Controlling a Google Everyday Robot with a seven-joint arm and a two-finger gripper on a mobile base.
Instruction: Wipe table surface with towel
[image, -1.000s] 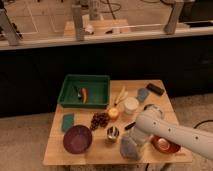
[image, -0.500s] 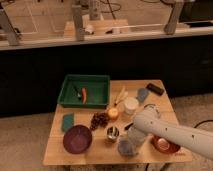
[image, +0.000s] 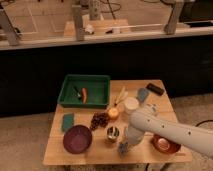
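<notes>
- My claw (image: 127, 143) is down at the front edge of the desk (image: 56, 153), between the small cup (image: 113, 133) and the red-orange bowl (image: 164, 144). My forearm reaches in from the right above it.
- Change: a second ago the claw was wide open over the cloth. It has now snapped fully shut.
- The towel (image: 121, 147) lies right under the claw tip. Only a small bunched grey-blue patch shows past my wrist, less of it than a moment back. It looks gathered and pinched, so I judge I have it, though the fingers themselves are hidden behind the wrist.
- The towel has hardly moved along the desk and still sits near the front edge.
- Meaning: the grasp step looks done, but no wiping has started.
- Next, as I read it: keep the cloth pressed flat and drag it across bare wood.
- Hazards: the small cup sits just beside the towel on one side and the red-orange bowl is near on the other. The purple bowl (image: 77, 138) and grapes (image: 99, 120) crowd the left, so a wide sweep could knock something.
</notes>
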